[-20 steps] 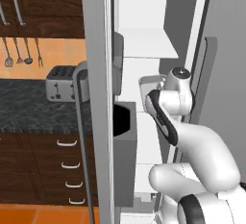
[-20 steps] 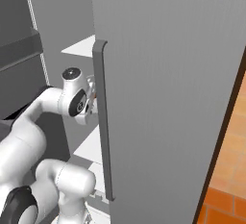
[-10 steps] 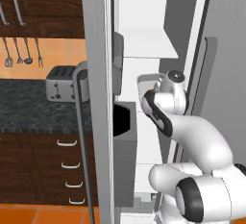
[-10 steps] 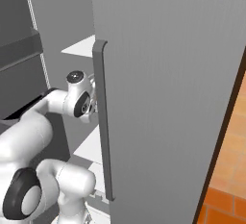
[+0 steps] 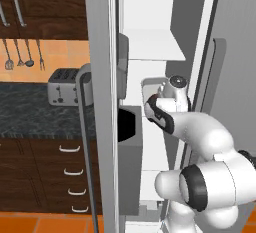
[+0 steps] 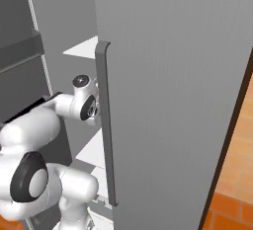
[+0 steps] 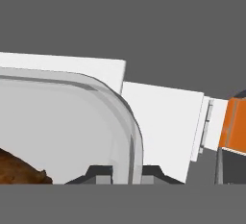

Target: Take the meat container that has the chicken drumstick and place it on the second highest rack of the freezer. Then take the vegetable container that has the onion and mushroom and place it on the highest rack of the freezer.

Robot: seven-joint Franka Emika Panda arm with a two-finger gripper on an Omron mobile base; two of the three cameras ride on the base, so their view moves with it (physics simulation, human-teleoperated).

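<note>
so rn, going left to right: in the left base cam there's one silver toaster (image 5: 64,86) on the dark speckled counter (image 5: 30,117), four utensils (image 5: 23,55) hanging above it, and four white drawer pulls (image 5: 70,177) down the dark wood cabinet. None of that matters for the job, just counting. Next over is the tall grey freezer (image 6: 163,76) w/ its long grey bar handle (image 6: 105,125), door swung open so I can reach the white inside. I count two flat white shelf panels (image 5: 152,44) visible in there from that side, can't tell which is the second highest rack tbh. My arm is poking in btwn the doors around mid height. Hand cam: my two-finger gripper (image 7: 126,172) is pinched narrow on the rim of one clear rounded plastic meat container (image 7: 72,122), one tip inside the wall and one outside. I'd guess that's why it's held by the edge, the tray is way too wide to span. One reddish-brown glossy chicken drumstick (image 7: 19,170) sits in the tray bottom, near my fingers. White freezer shelf edge is just behind the tray, so it looks like I'm abt to set it down, prob not released yet.
</note>
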